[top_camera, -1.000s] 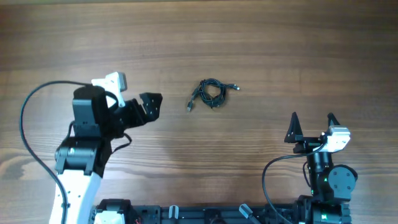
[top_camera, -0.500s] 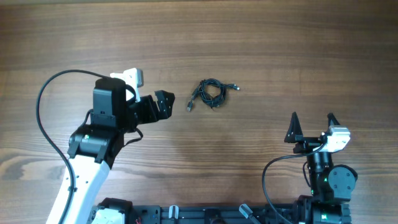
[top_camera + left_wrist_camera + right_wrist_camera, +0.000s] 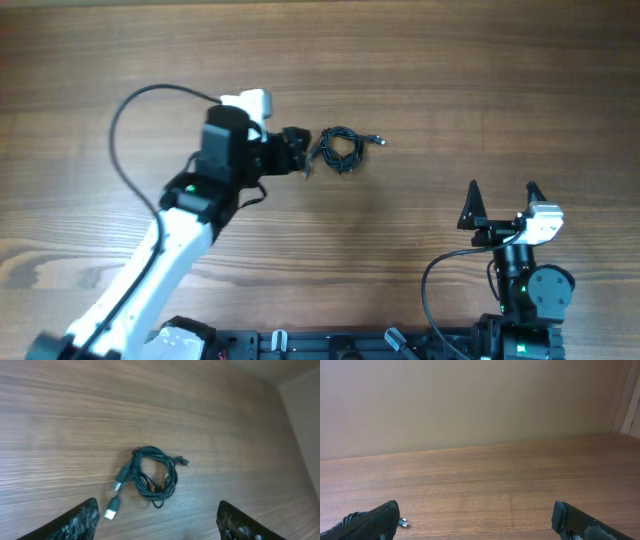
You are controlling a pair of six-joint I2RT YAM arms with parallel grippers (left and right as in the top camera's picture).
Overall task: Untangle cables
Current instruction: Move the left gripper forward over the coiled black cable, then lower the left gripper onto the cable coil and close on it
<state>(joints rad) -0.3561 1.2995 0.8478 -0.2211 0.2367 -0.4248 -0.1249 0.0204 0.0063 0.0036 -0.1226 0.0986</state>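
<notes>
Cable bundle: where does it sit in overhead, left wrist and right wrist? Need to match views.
Overhead: cable bundle upper centre, just right of the left gripper.
Left wrist: mid-frame, lying on the table.
Right wrist: bottom-left edge, mostly hidden; only its stray plug shows clearly.
Shared landmark: that stray plug, also in overhead and left wrist.

Black cables point(image 3: 139, 478) (silvery plug tips) lie on a brown table point(image 3: 470, 70) with streaky wood grain.

White-and-black left arm point(image 3: 180, 225), looping black wire point(image 3: 140, 93), pointed black right fingers point(image 3: 471, 205), green light point(image 3: 521, 291)
</notes>
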